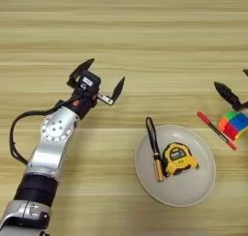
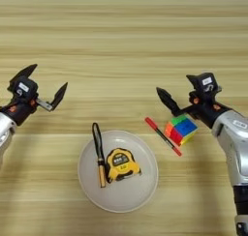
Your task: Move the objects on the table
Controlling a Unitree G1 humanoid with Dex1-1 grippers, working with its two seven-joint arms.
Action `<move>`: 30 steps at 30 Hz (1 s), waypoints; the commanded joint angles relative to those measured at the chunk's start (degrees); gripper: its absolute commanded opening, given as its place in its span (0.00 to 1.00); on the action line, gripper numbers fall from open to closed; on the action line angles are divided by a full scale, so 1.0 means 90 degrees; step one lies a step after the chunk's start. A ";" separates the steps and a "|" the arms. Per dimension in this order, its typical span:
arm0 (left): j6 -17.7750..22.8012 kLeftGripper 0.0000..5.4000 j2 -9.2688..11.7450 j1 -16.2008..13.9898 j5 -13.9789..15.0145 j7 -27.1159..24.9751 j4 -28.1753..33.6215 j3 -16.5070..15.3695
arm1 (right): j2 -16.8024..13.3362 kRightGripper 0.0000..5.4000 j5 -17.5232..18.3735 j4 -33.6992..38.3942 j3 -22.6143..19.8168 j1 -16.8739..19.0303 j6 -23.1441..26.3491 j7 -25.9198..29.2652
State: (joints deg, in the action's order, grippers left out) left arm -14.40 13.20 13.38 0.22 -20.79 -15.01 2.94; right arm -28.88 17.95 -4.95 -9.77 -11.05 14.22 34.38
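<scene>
Yellow-black tape measure on a pale grey plate, red pen, multicolour cube, striped light-brown table.

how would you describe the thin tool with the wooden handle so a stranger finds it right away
Start at the round pale plate near the table's front edge. Two things lie on it: a yellow-black tape measure and, just to its left, the thin dark-shafted tool with a tan wooden handle. It is the only long, slender item on the plate.

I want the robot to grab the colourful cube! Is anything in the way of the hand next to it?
Nothing visible blocks it. The right gripper hovers open just above and behind the puzzle cube. The red pen lies on the table by the cube's left side, not between them.
</scene>
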 commanded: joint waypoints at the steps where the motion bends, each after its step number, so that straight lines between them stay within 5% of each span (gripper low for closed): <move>1: -0.0211 1.00 0.0048 -0.0038 0.0028 0.0027 -0.0228 -0.0097 | -0.0238 1.00 -0.0060 -0.0204 -0.0012 -0.0088 0.0106 0.0192; 4: -0.0334 1.00 0.0005 0.0024 0.0325 -0.0082 -0.0491 -0.0281 | -0.0329 1.00 -0.0026 -0.0339 0.0038 -0.0082 0.0308 0.0360; 19: -0.0716 1.00 -0.0117 0.0213 0.0509 0.0010 -0.1009 -0.0549 | -0.1075 1.00 -0.0516 -0.1023 0.0497 0.0163 0.0156 0.1519; 30: -0.0798 1.00 -0.0235 0.0343 0.0748 0.0037 -0.1159 -0.0720 | -0.0989 1.00 -0.1127 -0.1637 0.0755 0.0020 -0.0077 0.1269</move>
State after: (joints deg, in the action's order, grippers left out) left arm -21.02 11.39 15.49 6.72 -20.53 -24.66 -3.22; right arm -37.74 9.18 -18.63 -3.98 -10.09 14.11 46.58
